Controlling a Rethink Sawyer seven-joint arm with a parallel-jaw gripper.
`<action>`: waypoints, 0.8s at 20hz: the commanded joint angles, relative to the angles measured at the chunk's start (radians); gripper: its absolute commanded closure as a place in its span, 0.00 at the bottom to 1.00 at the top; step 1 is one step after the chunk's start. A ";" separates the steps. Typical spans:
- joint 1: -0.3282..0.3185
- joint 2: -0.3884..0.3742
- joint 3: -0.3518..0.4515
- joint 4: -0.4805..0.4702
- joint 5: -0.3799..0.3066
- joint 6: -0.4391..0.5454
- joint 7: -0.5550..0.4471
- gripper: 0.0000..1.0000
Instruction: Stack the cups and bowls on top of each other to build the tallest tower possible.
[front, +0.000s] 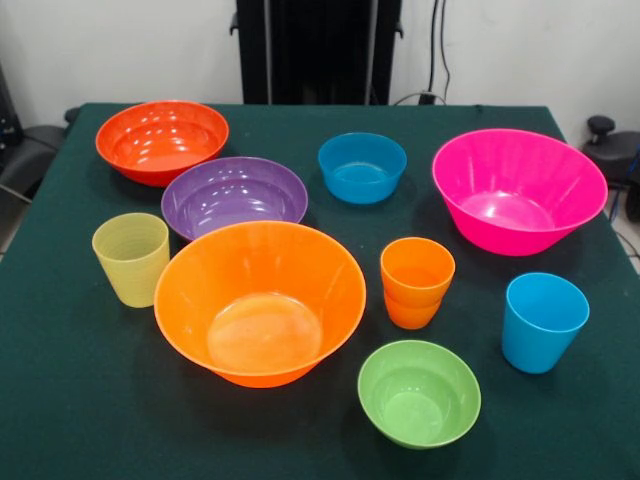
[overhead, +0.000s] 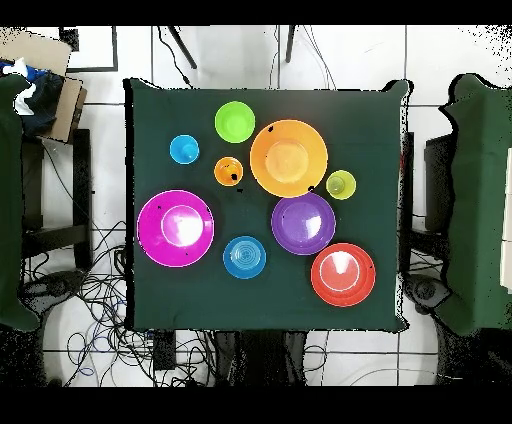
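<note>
Every vessel stands apart and upright on the dark green table (front: 80, 400); nothing is stacked. The large orange bowl (front: 260, 300) (overhead: 288, 157) is front centre, with the purple bowl (front: 234, 195) (overhead: 303, 223) touching its far rim and the red-orange bowl (front: 162, 140) (overhead: 343, 274) beyond. The hot pink bowl (front: 518, 188) (overhead: 176, 228) sits right, the blue bowl (front: 362, 166) (overhead: 244, 257) mid-back, the lime bowl (front: 419, 392) (overhead: 234, 121) near the front. Cups: pale yellow-green ribbed (front: 131, 258) (overhead: 341, 185), orange (front: 416, 281) (overhead: 228, 171), sky blue (front: 542, 320) (overhead: 184, 149). No gripper shows in either view.
The robot's black pedestal (front: 318, 50) stands behind the table's far edge. Chairs (overhead: 478, 200) flank the table, and a cardboard box (overhead: 45, 85) lies off one corner. Cables (overhead: 100, 320) trail over the floor near the base.
</note>
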 joint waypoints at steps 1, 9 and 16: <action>-0.038 -0.018 0.150 0.111 -0.096 0.031 -0.015 1.00; -0.047 -0.032 0.173 0.129 -0.110 0.014 -0.010 1.00; -0.056 -0.043 0.187 0.132 -0.128 0.012 -0.007 1.00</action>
